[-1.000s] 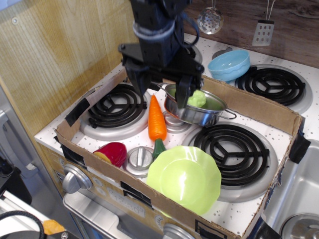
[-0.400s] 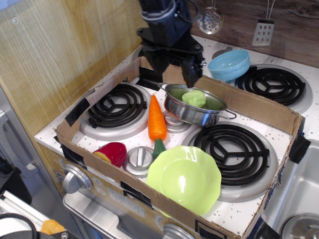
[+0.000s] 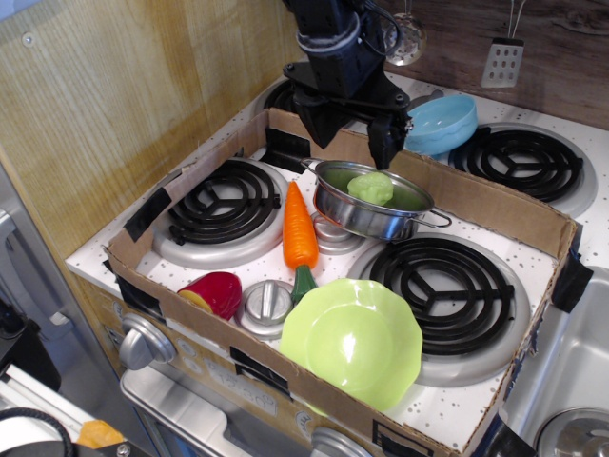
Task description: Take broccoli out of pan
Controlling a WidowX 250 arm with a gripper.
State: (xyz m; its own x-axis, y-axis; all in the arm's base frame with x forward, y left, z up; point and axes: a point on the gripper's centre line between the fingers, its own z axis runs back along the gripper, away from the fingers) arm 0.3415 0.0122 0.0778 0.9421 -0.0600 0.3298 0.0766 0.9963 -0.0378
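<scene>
The pale green broccoli (image 3: 371,188) lies inside the shiny steel pan (image 3: 354,215), which stands between the burners at the back of the cardboard-walled stove top. My black gripper (image 3: 354,138) hangs above and behind the pan, over its back rim. Its two fingers are spread wide apart and hold nothing. One fingertip (image 3: 387,153) is just above the broccoli, clear of it.
An orange carrot (image 3: 299,228) with a dark green top lies left of the pan. A lime-green plate (image 3: 352,341) sits at the front, a red pepper (image 3: 213,291) at the front left. A light blue bowl (image 3: 440,124) stands behind the cardboard wall (image 3: 495,205).
The gripper has come down and moved back and to the right, toward the pan. The broccoli has stayed in the pan.
</scene>
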